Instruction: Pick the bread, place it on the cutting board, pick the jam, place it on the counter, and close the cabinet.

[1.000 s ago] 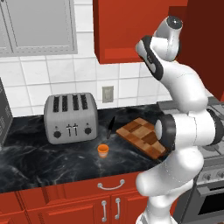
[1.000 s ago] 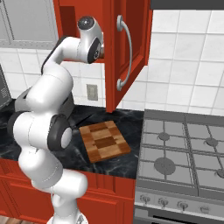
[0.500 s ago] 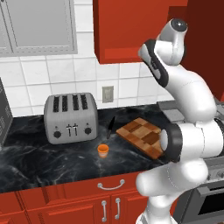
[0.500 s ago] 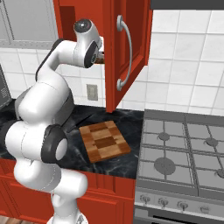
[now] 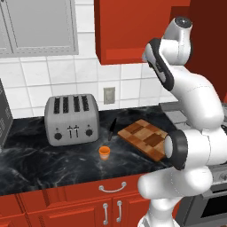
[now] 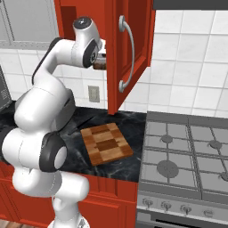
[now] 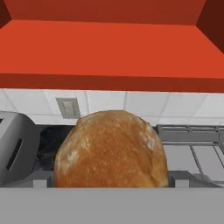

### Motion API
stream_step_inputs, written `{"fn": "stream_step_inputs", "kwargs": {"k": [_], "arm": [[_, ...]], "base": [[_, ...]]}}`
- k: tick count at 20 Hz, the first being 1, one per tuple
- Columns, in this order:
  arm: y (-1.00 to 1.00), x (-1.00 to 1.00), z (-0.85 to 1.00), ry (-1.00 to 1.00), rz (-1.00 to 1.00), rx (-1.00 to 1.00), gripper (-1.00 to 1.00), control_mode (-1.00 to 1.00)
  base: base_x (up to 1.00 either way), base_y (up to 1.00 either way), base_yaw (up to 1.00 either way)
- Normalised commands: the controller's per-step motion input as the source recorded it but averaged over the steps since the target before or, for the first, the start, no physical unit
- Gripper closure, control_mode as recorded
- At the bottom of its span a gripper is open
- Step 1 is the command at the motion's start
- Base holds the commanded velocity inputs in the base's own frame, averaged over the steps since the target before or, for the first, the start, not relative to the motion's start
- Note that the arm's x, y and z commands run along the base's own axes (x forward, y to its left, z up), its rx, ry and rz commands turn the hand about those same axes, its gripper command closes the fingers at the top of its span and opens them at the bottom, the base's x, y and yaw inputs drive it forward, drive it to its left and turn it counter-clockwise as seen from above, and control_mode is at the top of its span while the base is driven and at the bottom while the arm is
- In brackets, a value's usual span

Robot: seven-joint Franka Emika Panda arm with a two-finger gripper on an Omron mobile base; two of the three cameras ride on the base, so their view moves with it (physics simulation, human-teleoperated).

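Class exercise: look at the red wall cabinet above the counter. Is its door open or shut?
Open. In the right base view the cabinet door swings outward, its silver handle facing the room, beside the bread in the gripper.

Toaster (image 5: pixel 72 119) sits left on the worktop (image 5: pixel 40 162), jam (image 5: pixel 104 152) just in front and right of it, cutting board (image 5: pixel 145 138) further right, stove (image 6: pixel 187 153) beyond; cabinet (image 6: pixel 130 49) above.
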Motion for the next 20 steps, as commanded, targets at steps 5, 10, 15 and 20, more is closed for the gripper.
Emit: {"fn": "stream_step_inputs", "kwargs": {"k": [5, 10, 15, 20], "arm": [[0.00, -0.23, 0.00, 0.17, 0.00, 0.00, 1.00, -1.00], [0.00, -0.19, -0.05, 0.16, 0.00, 0.00, 1.00, -1.00], [0.00, -0.09, -0.24, 0.09, 0.00, 0.00, 1.00, -1.00], [0.00, -0.01, -0.42, 0.02, 0.00, 0.00, 1.00, -1.00]], "base": [[0.00, 0.00, 0.00], [0.00, 0.00, 0.00], [0.00, 0.00, 0.00], [0.00, 0.00, 0.00]]}}
